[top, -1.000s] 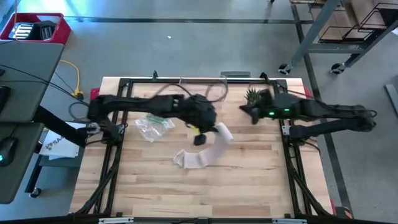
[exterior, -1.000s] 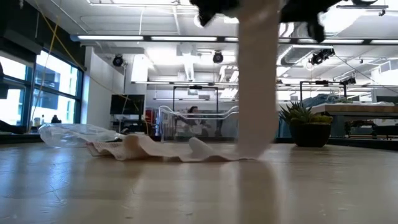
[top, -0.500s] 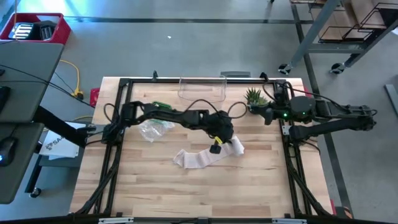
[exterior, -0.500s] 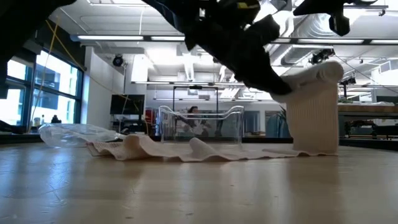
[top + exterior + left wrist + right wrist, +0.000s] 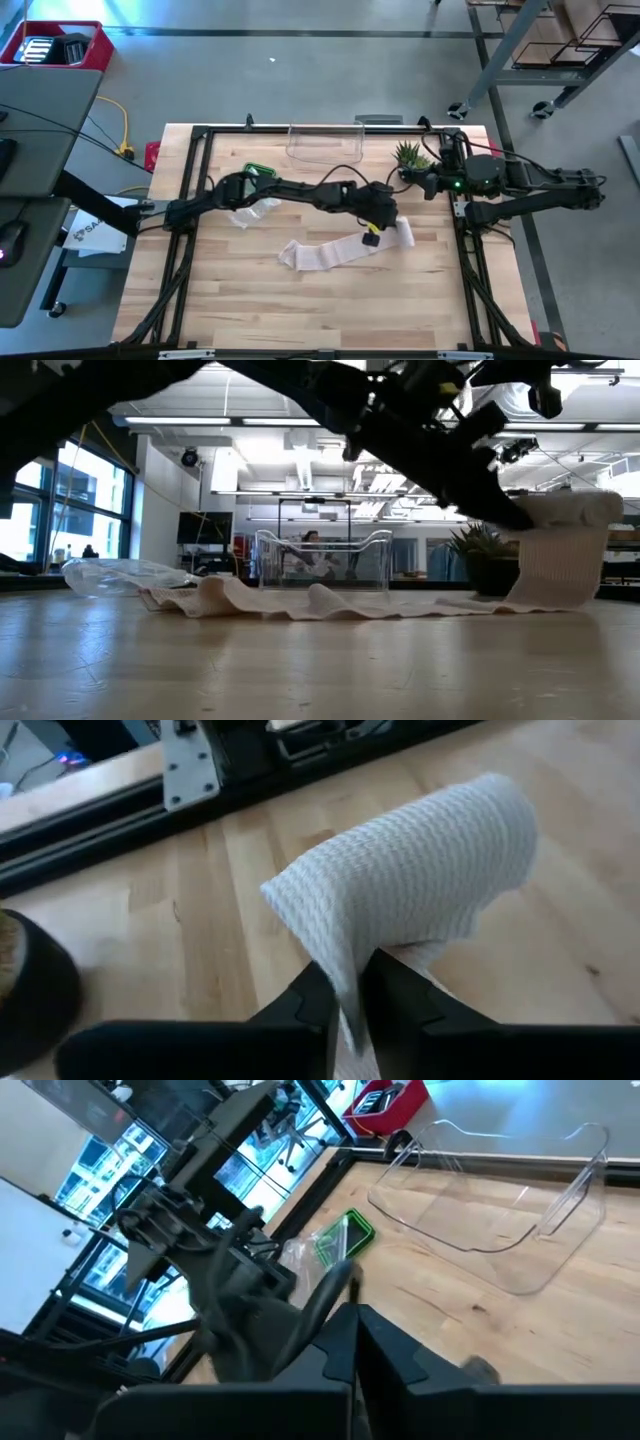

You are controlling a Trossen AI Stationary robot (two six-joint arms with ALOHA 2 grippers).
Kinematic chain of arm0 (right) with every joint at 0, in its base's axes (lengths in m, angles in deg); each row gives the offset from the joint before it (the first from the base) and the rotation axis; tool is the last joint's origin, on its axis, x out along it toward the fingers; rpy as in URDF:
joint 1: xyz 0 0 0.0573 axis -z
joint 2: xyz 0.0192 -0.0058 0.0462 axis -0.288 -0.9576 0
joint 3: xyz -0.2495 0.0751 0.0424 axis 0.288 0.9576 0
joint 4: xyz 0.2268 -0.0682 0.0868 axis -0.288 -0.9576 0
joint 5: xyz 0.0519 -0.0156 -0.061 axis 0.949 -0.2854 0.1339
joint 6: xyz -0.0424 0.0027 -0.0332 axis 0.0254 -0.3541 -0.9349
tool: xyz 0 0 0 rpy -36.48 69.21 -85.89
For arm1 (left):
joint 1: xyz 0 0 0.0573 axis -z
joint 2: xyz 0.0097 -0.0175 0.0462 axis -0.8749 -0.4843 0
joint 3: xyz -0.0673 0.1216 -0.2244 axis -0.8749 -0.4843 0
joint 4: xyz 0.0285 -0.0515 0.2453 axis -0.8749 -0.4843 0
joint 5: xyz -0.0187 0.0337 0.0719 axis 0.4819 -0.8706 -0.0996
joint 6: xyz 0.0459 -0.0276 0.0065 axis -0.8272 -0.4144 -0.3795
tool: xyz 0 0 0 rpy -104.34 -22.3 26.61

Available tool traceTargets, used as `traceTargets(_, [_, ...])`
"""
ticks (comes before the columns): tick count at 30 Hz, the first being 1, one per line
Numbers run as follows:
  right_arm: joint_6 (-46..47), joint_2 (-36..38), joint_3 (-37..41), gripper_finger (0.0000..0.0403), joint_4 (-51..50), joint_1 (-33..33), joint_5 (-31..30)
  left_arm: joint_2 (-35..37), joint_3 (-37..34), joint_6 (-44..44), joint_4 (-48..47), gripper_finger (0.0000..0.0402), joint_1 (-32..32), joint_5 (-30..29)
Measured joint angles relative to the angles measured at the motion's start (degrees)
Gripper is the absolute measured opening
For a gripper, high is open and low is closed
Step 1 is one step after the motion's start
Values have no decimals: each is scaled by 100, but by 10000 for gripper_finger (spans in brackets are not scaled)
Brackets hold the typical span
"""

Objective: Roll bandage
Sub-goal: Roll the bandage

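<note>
- wooden table (image 5: 250,300): bandage (image 5: 330,252) mostly unrolled, only a small roll formed at its 3 o'clock end.
- left gripper (image 5: 348,1000) pinches bandage edge narrowly (most rolling remains).
- right gripper (image 5: 356,1342) closed, empty, parked at 2 o'clock.

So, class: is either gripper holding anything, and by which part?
The left gripper pinches the bandage by the fabric just below its rolled end. The right gripper is shut, holding nothing.

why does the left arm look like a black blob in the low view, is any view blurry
Low view: the left arm is backlit by bright ceiling lights, so only a silhouette shows. Left wrist view: the bandage weave is sharp, the dark fingers soft. High view: evenly lit.
</note>
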Motion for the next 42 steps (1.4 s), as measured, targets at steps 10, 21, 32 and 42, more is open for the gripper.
traceTargets(10, [-41, 0, 0, 0, 92, 0, 17, -472, 637, 68, -3, 126, -15, -294])
traceTargets(21, [-294, 193, 0, 0, 70, 0, 435, 144, 1086, 816, -2924, 160, -175, 27])
traceTargets(32, [177, -283, -2, 0, -1588, -2, 1384, 2112, -2435, 2243, -2211, 27, -77, 1338])
traceTargets(42, [-318, -2732, 310, 0, -1098, -7, 3050, 3427, -4665, 4071, 871, 1, 701, -450])
